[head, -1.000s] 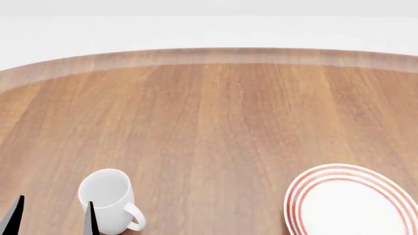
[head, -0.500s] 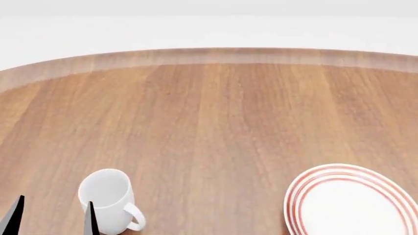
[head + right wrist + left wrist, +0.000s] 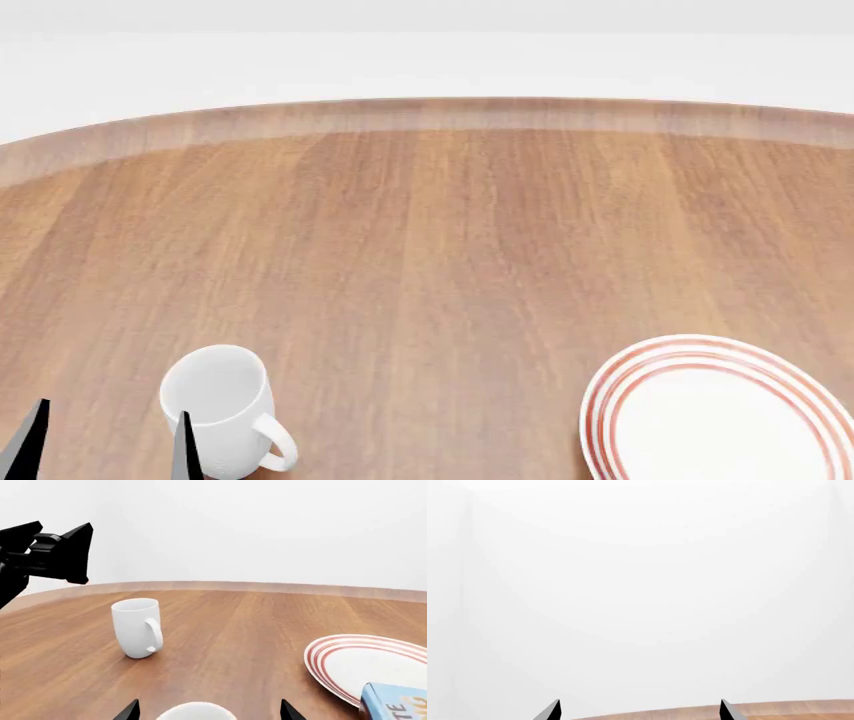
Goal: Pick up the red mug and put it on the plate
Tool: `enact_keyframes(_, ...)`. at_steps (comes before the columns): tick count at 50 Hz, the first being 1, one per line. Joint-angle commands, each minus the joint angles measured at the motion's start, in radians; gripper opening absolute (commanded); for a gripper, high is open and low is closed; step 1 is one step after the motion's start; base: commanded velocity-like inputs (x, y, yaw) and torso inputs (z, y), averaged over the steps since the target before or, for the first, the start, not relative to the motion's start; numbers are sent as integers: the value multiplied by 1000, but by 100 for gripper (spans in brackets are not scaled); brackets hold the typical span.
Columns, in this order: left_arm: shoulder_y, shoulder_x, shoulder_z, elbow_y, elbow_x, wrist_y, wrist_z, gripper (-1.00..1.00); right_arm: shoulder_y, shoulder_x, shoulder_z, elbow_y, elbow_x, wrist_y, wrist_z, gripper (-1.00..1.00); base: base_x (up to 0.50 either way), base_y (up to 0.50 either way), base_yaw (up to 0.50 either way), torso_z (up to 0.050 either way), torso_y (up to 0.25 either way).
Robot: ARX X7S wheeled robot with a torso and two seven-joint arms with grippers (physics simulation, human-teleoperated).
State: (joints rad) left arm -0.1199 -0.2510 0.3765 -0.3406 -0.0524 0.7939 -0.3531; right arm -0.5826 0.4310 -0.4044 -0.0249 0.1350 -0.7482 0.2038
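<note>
Wood grain fills the head view, and nothing on the table (image 3: 441, 250) has shifted over the last second: the white mug (image 3: 220, 408) sits where it was, the plate (image 3: 721, 415) likewise at the near right. The left gripper (image 3: 104, 440) still hovers beside the white mug, fingers spread and empty. The right gripper (image 3: 207, 711) is spread too, holding nothing, with a white rim (image 3: 197, 711) showing just between its tips; I judge that could be the red mug's mouth, but no red shows, so I cannot place it. A blue box (image 3: 393, 702) lies by the plate. Stillness suggests the pick has not begun.
</note>
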Motion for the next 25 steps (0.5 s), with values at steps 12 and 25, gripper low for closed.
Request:
enact_keyframes(12, -2, -3, 5, -2, 1, 4, -8, 100, 17, -18, -28, 88, 14, -52, -17, 100, 0, 0, 0, 0, 0)
enact_keyframes(25, -3, -4, 9, -4, -1, 8, -11, 100, 23, -24, -34, 150, 35, -104, -29, 100, 0, 0, 0, 0, 0)
